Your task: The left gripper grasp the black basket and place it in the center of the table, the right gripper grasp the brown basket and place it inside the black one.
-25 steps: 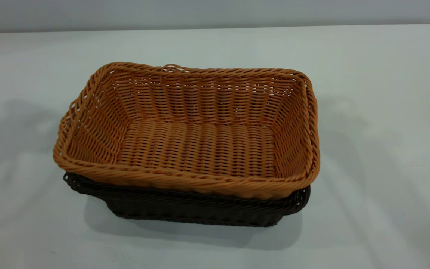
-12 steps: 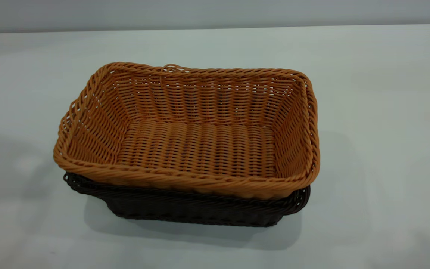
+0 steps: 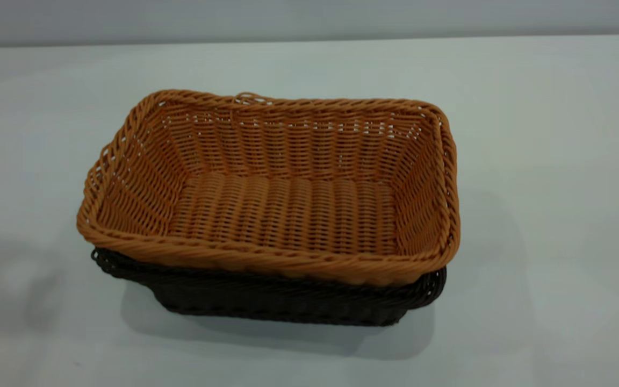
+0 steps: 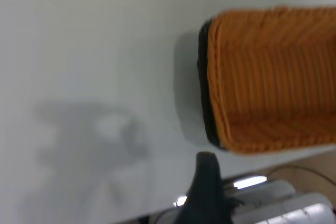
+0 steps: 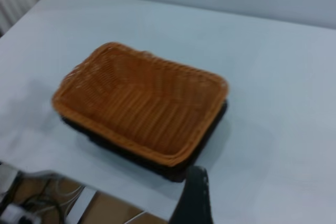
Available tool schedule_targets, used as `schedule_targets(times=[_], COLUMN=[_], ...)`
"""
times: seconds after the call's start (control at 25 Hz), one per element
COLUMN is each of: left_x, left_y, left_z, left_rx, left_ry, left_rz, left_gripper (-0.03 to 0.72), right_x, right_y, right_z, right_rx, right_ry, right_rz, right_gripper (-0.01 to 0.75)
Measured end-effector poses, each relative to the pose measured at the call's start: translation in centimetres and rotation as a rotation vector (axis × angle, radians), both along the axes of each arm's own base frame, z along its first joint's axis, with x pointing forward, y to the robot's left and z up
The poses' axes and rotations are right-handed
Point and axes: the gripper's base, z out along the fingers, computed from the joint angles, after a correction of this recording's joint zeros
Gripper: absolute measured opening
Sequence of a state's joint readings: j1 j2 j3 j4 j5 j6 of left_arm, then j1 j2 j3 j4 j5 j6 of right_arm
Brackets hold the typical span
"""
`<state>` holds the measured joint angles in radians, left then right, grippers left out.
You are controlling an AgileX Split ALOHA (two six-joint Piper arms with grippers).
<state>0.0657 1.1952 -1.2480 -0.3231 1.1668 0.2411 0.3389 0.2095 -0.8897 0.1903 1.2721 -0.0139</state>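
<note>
The brown basket (image 3: 282,209) sits nested inside the black basket (image 3: 282,303) near the middle of the white table (image 3: 546,107). Only the black basket's rim and front wall show beneath it. Both baskets also show in the left wrist view, brown basket (image 4: 273,77) and black basket (image 4: 203,77), and in the right wrist view, brown basket (image 5: 139,103) and black basket (image 5: 210,135). My left gripper (image 4: 206,192) and right gripper (image 5: 193,198) are each only a dark shape at the view's edge, well apart from the baskets and holding nothing. Neither shows in the exterior view.
The table's edge runs close to both grippers. Beyond it lie white equipment with cables (image 4: 273,198) and more cables (image 5: 16,203) over a tan floor. A grey wall (image 3: 309,19) stands behind the table.
The baskets have not moved. The arm shadows on the table have slid outward toward the front left and right and grown fainter.
</note>
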Motion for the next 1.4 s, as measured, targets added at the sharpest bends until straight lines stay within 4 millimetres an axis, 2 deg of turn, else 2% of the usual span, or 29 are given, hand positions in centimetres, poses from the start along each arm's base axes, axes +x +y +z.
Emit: schedule_targets(times=[0.16, 0.32, 0.52, 0.68, 0.8, 0.96, 1.2, 1.4], left_x=[-3.7, -8.3, -14.4, -18.3, -19.9, -21.0, -21.2, -20.9], left_y=[-0.2, -0.4, -0.5, -0.3, -0.1, -0.1, 0.0, 0.0], left_z=[-1.7, -2.4, -2.7, -3.7, -5.1, -7.3, -10.8, -11.6], left_rx=[0.008, 0.018, 0.061, 0.124, 0.154, 0.170, 0.171, 0.138], left_ry=[0.020, -0.042, -0.208, -0.329, -0.366, -0.370, -0.319, -0.309], left_rz=[0.000, 0.001, 0.011, 0.033, 0.047, 0.053, 0.051, 0.110], left_gripper=[0.548, 0.548, 0.548, 0.548, 0.548, 0.548, 0.548, 0.548], right_x=[0.1, 0.5, 1.8, 2.7, 2.8, 2.2, 1.6, 1.6], right_y=[-0.1, 0.0, 0.5, 0.8, 0.8, 0.5, 0.2, 0.2], right_z=[-0.5, -1.9, -5.9, -8.8, -10.1, -10.3, -10.3, -10.3], right_rx=[0.004, -0.016, -0.087, -0.117, -0.112, -0.096, -0.084, -0.085], right_ry=[0.016, 0.048, 0.143, 0.155, 0.133, 0.079, 0.033, 0.033], right_rz=[-0.024, -0.017, 0.003, 0.014, 0.010, 0.005, 0.001, 0.000], right_gripper=[0.594, 0.594, 0.594, 0.594, 0.594, 0.593, 0.591, 0.591])
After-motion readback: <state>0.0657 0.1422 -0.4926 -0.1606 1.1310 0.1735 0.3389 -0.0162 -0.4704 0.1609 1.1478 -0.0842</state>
